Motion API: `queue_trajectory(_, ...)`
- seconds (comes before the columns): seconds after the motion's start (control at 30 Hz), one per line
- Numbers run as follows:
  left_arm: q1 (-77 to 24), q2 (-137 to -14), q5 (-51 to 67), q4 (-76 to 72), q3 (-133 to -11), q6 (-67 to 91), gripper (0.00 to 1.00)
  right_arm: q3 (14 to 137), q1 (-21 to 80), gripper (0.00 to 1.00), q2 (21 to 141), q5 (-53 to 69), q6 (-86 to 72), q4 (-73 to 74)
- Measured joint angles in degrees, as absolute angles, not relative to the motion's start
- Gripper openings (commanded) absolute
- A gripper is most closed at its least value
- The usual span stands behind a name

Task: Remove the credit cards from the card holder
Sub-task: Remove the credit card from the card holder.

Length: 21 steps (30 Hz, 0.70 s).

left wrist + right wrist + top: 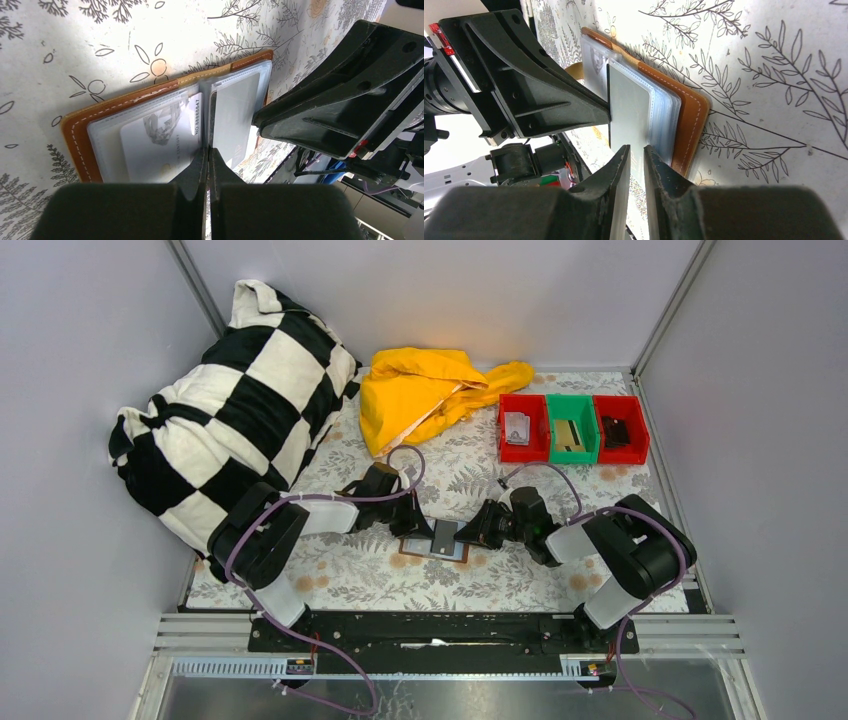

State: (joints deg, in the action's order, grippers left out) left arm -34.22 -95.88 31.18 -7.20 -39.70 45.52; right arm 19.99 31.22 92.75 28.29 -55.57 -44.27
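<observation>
The brown card holder (412, 551) lies open on the floral cloth between both arms. In the left wrist view its brown cover (75, 135) frames clear sleeves: a white card (155, 145) on the left page and a grey card (235, 120) on the right page. My left gripper (208, 150) is shut, with its tips at the middle fold. My right gripper (637, 150) stands a narrow gap apart around the near edge of the grey sleeve page (629, 110), beside the brown cover (689, 120). From above, the left gripper (424, 530) and right gripper (470, 533) flank the holder.
Red (523, 428), green (571, 430) and red (620, 428) bins stand at the back right, each holding small items. A yellow cloth (420, 390) lies at the back middle. A checkered pillow (230, 420) fills the left side.
</observation>
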Motion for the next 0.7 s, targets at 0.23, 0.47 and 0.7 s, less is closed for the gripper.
queue_trajectory(0.23,-33.41,-95.83,31.57,-6.76,-39.72,44.95,0.0,20.25,31.22,0.24,92.77,28.42,-55.44,-43.83)
queue_trajectory(0.47,-32.6,-92.29,28.95,-2.39,-39.72,43.29,0.0,22.41,31.22,0.23,92.92,28.8,-53.54,-40.4)
queue_trajectory(0.7,-32.03,-91.42,27.77,0.38,-39.72,41.54,0.0,23.57,31.22,0.23,94.37,29.98,-53.17,-40.21)
